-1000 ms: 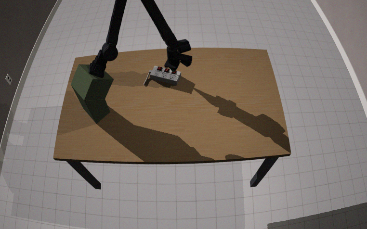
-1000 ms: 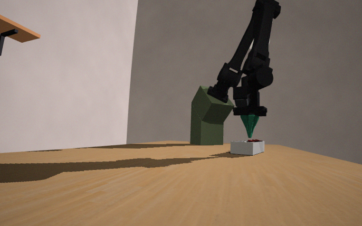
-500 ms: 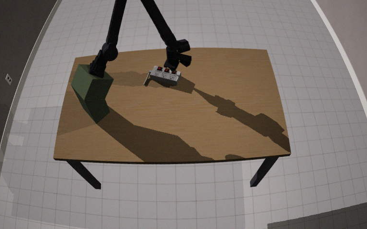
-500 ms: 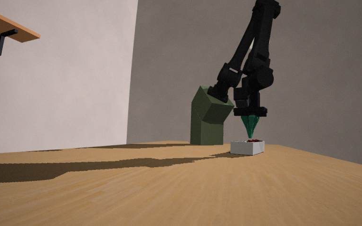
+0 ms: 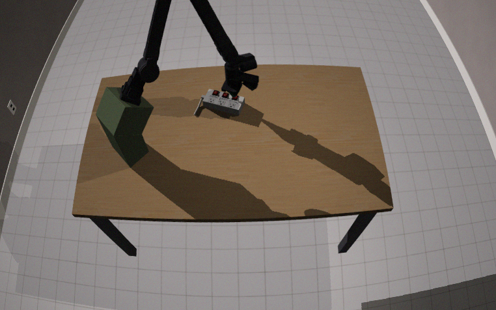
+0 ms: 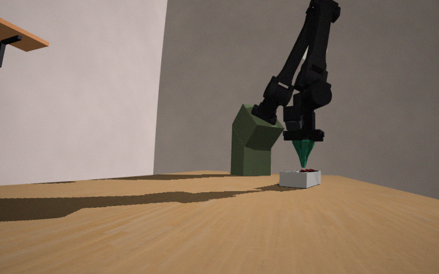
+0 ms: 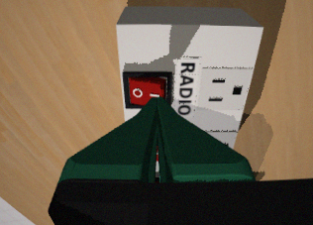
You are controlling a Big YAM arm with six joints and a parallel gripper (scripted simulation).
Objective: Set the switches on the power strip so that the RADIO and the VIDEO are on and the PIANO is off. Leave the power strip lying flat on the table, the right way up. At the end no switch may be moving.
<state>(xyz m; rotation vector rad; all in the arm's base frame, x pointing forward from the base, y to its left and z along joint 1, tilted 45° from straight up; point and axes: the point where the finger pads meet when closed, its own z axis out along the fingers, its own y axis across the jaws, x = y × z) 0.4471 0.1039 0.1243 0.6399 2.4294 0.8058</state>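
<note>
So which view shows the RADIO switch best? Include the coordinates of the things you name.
The wrist view: it shows the red RADIO switch [image 5: 235, 98] [image 7: 144, 89] close up, its O and I marks and label readable, though the jaws' tip covers its lower edge. The top view shows it tiny, beside the gripper; the exterior view only a low red sliver among the switches.

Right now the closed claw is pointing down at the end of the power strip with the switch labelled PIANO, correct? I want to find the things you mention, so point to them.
Not PIANO: the wrist view shows the label RADIO [image 7: 185, 88] beside that switch [image 7: 145, 89]. The rest stands.
</note>
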